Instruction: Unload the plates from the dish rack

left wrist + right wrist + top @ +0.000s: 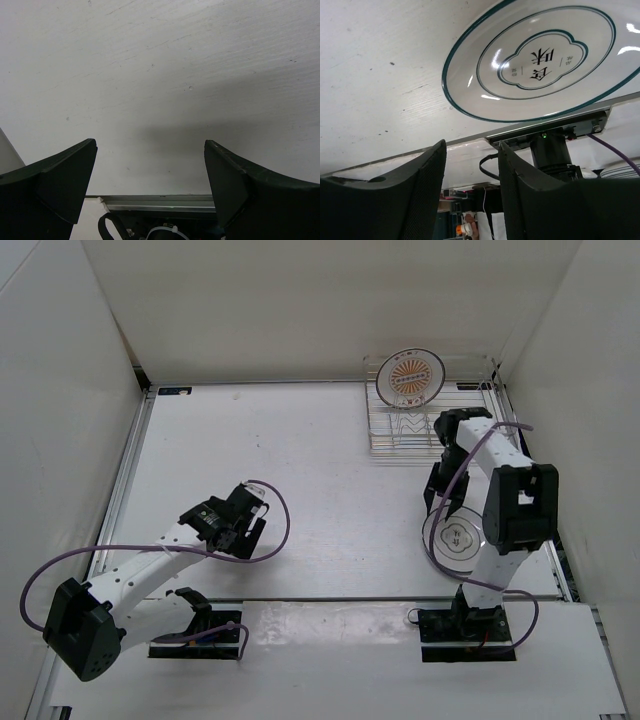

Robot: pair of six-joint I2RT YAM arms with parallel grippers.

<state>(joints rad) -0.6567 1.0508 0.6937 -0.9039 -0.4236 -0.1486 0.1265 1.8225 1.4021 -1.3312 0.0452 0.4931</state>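
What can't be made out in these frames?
- Top view: ringed plate, right side hidden under the right arm.
- Right wrist view: its rim cut off by the top and right edges.
- Top view: dish rack, near corner behind that arm; sunburst plate, drawing too small to read.

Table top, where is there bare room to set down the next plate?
Free: the broad middle of the table, between the left end effector and the flat plate, plus the far stretch left of the dish rack. Crowded: the right side, with rack, right arm and plate close together.
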